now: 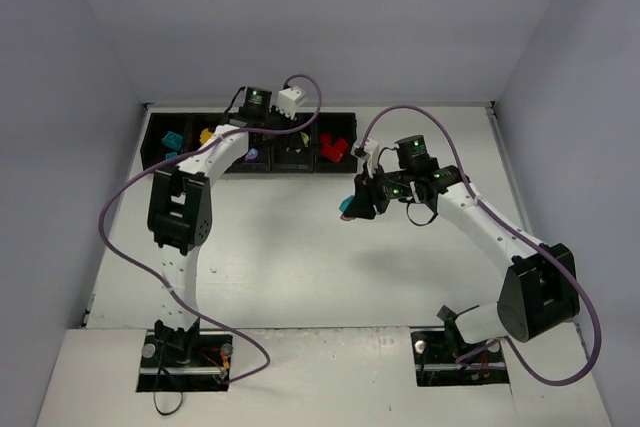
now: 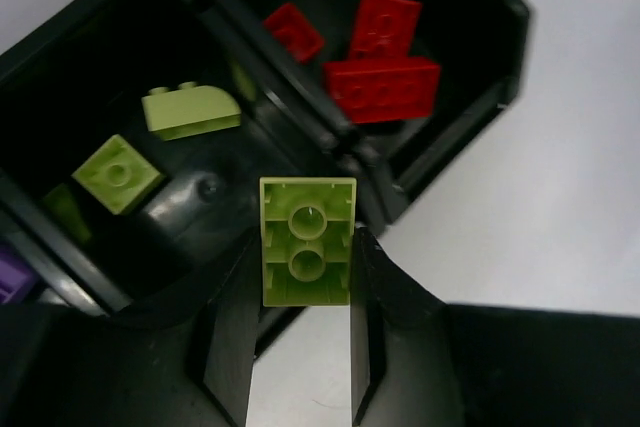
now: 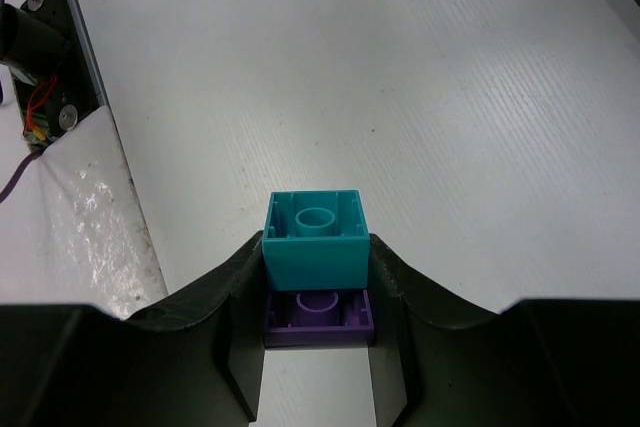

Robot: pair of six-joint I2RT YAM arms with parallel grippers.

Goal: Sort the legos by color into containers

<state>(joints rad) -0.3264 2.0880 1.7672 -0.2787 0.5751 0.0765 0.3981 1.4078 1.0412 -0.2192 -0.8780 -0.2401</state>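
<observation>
Lime green is the colour in hand on the left. The left end effector (image 2: 306, 267) is clamped narrow on a lime brick (image 2: 307, 227), held underside up above the near rim of the row of bins (image 1: 340, 122). The brick hangs at the edge of the lime compartment (image 2: 200, 209), where two lime pieces (image 2: 190, 110) already lie. It is also close to the wall shared with the red compartment (image 2: 470, 37), which holds red bricks (image 2: 380, 87).

We judge this to be the drop-off step. The brick should go a little further in over the lime compartment, away from that shared wall, before the fingers part, or it may glance off the rim onto the desk (image 3: 400, 97).

The right end effector (image 3: 318, 267) is closed on a teal brick (image 3: 315, 242) with a purple brick (image 3: 318, 315) stuck to it. It holds the pair above bare desk, well apart from the bins.

That pair cannot be sorted as it is — two colours, two compartments. We expect it must be pulled apart first, likely with the left arm's help once that arm is free.
</observation>
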